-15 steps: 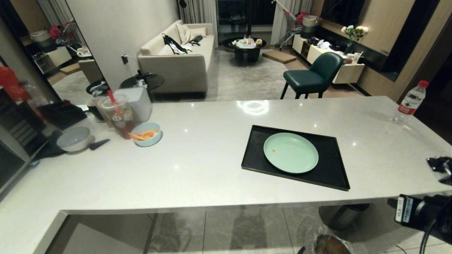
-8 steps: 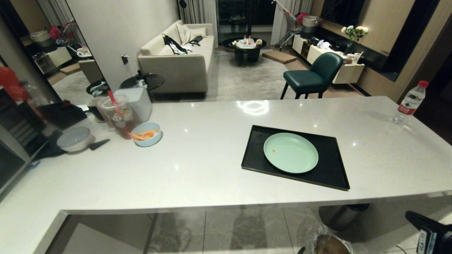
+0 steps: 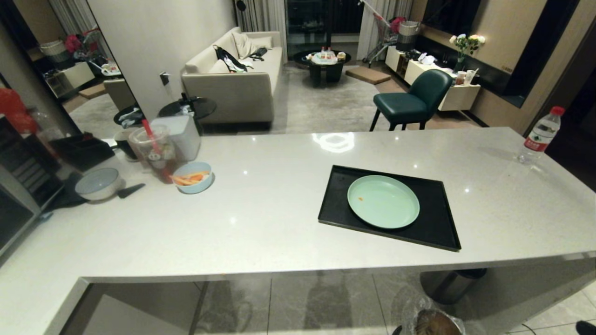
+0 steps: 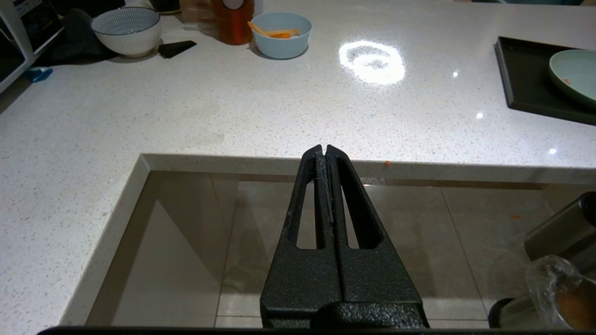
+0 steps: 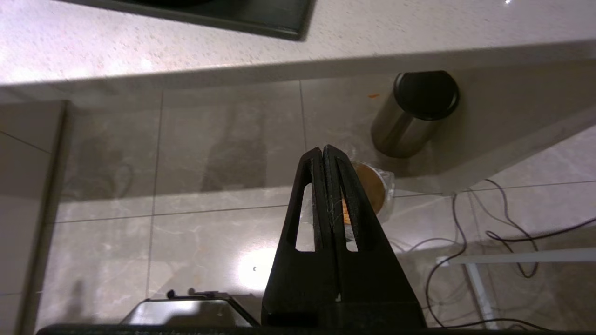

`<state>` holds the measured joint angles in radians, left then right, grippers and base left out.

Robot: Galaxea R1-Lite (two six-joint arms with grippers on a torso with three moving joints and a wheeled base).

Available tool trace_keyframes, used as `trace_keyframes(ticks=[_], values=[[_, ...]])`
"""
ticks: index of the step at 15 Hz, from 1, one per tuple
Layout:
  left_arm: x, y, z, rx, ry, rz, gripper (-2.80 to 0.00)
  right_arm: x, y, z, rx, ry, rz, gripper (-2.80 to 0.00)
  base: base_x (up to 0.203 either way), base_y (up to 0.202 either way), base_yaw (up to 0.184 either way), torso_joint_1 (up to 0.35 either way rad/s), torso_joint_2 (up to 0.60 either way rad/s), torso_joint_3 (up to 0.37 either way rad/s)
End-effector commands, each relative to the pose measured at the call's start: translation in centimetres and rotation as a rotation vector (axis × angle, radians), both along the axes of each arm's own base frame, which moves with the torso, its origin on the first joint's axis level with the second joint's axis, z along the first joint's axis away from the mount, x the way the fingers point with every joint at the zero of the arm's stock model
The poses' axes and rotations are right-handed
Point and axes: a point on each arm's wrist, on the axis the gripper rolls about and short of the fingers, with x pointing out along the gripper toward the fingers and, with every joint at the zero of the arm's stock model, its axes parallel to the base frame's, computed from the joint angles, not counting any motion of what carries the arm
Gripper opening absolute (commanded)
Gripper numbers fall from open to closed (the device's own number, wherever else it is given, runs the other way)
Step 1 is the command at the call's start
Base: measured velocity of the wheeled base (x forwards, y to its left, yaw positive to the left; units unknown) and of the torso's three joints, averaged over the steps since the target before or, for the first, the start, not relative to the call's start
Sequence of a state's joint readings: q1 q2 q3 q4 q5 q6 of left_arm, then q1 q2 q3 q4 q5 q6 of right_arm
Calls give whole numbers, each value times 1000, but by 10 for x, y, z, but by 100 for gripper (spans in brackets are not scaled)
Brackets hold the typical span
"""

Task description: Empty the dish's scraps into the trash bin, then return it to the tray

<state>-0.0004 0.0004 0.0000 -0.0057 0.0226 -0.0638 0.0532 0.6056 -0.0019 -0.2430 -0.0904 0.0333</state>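
Note:
The pale mint-green dish [image 3: 383,201] lies on the black tray [image 3: 435,228] on the counter, bare but for a tiny orange speck [image 3: 360,198]. On the floor below the counter's near edge stands the trash bin [image 3: 433,323] with its clear bag. My right gripper [image 5: 322,150] hangs shut and empty over the floor, in front of the trash bin [image 5: 375,186], and orange scraps [image 5: 345,212] show inside the bin. The gripper is outside the head view. My left gripper [image 4: 324,148] is shut, empty and parked below the counter edge, with the dish [image 4: 575,74] far off to its side.
A second steel bin with a black top [image 3: 451,284] stands under the counter beside the bagged one. A light-blue bowl of carrot sticks [image 3: 193,177], a drink cup [image 3: 153,151] and a patterned bowl [image 3: 98,182] sit at the counter's left. A water bottle [image 3: 540,135] stands far right. Cables [image 5: 489,232] lie on the floor.
My right arm has moved level and back, leaving the head view at its lower right corner. The dish, tray and left arm have not moved.

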Motion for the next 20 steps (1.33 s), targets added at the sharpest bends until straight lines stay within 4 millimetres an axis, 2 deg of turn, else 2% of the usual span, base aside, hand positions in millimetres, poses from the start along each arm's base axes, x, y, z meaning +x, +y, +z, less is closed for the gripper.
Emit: trace_keyframes(ticks=[1,10,20], values=[[0,0,0,-1,1,1,-280,-27,-1,-8,-9,-114,-11,-280,0,0,0,0,0,0],[0,0,0,-1,1,1,-280,-58,0,-16,-5,-399,27,-280,0,0,0,0,0,0],[0,0,0,-1,1,0,-280,-59,0,-17,-7,-413,25,-280,0,0,0,0,0,0]])
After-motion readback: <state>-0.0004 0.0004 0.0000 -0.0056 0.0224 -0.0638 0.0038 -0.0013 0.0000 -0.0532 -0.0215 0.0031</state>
